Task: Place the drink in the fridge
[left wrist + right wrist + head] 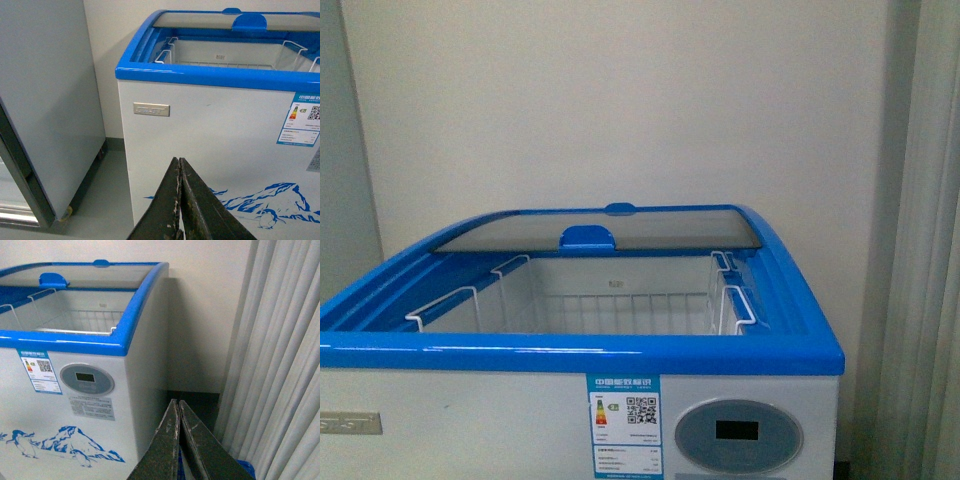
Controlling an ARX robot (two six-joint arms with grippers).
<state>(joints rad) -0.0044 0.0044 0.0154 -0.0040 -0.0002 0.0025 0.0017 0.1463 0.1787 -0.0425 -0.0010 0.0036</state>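
The fridge (570, 350) stands right in front of me, blue rim all round, and its glass lid (600, 228) is slid to the far side, so the near part of the chest lies open with the white wire baskets (620, 305) showing inside. So the way in is clear, I'd say, but the drink itself — nowhere to be seen, not in the baskets as far as I can look down into them, not in either claw. My left gripper (180, 200) is clenched, fingers pressed together on nothing, low before the white front wall; my right gripper (178, 440) likewise, pinched closed and empty, off by the fridge's right corner near the curtain (280, 365). By my reckoning the placing is either done out of sight or not begun; I can't tell which. The basket floors are partly hidden behind the front rim, and the grey cabinet (45, 100) at the left is cut off.
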